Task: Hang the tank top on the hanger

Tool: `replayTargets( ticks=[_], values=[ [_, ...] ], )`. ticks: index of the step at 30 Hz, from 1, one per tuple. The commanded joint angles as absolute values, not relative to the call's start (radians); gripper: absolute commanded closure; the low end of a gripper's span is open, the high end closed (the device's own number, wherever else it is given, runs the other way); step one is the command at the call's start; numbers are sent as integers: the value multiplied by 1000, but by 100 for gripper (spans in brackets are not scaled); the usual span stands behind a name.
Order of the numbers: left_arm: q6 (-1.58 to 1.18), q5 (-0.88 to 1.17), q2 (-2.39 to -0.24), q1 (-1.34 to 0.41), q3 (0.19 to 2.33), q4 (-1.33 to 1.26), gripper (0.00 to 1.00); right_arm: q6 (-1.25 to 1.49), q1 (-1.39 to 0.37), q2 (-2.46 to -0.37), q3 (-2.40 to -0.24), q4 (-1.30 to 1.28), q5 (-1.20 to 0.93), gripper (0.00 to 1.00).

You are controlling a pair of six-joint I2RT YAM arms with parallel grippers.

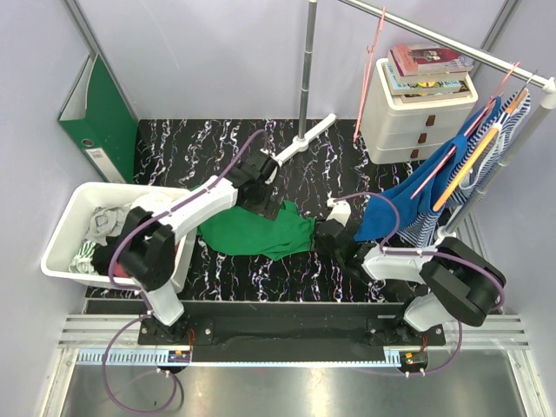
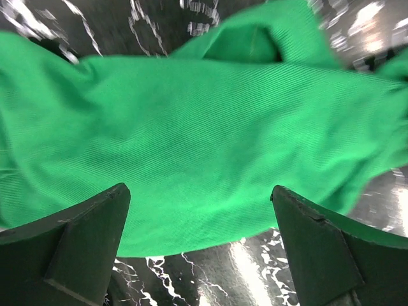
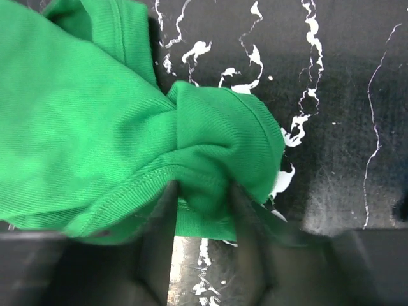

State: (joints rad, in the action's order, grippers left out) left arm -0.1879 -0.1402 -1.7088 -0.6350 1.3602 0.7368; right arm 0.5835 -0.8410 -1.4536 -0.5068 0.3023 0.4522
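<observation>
Lying crumpled on the black marbled desk [image 1: 217,148] between the two arms, the tank top [image 1: 261,230] is bunched into a loose heap, its left end near the white bin [image 1: 65,228] and its right end by the right arm. The right jaws are closing on a fold of cloth at that right end. The right wrist view shows the fingers [image 3: 159,242] still apart, closing around green fabric beside a stitched hem, low over the desk. The left jaws stand released and spread wide directly over the middle of the top. In the left wrist view both fingers [image 2: 83,236] sit well apart with green cloth filling the space between and beyond them; whether they touch the cloth cannot be told. The hanger [image 1: 369,78] hangs by its hook from the rail [image 1: 434,39] at the far right, bare, just left of the drawer unit [image 1: 417,126] and well apart from the top. Books [image 1: 430,62] are stacked on that unit. Further along the rail hang a blue garment [image 1: 395,208], a striped garment [image 1: 426,228] and an orange hanger [image 1: 469,165]. The bin holds mixed clothing. A green binder [image 1: 104,113] leans against the left wall behind it.
</observation>
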Motion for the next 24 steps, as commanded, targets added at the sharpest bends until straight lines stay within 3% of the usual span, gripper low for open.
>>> replayTargets(
  ticks=[1, 4, 9, 19, 20, 22, 24],
  values=[
    [-187, -77, -1822, -623, 1362, 752, 1, 574, -836, -1471, -511, 353, 477, 80],
    [-193, -80, -1870, -623, 1374, 753, 1, 574, -836, -1457, -480, 354, 450, 100],
    [-210, -109, -1850, -621, 1361, 718, 1, 624, -897, -1401, -419, 368, 356, 100],
    [-285, -100, -1594, -621, 1266, 683, 1, 759, -1279, -1439, -517, 374, 316, 100],
    [-296, -95, -1565, -621, 1243, 667, 1, 750, -1291, -1440, -553, 348, 314, 99],
    [-330, -110, -1467, -623, 1169, 657, 1, 733, -1307, -1411, -583, 312, 324, 87],
    [-362, -126, -1366, -623, 1120, 644, 1, 729, -1307, -1329, -584, 269, 362, 63]
  ],
)
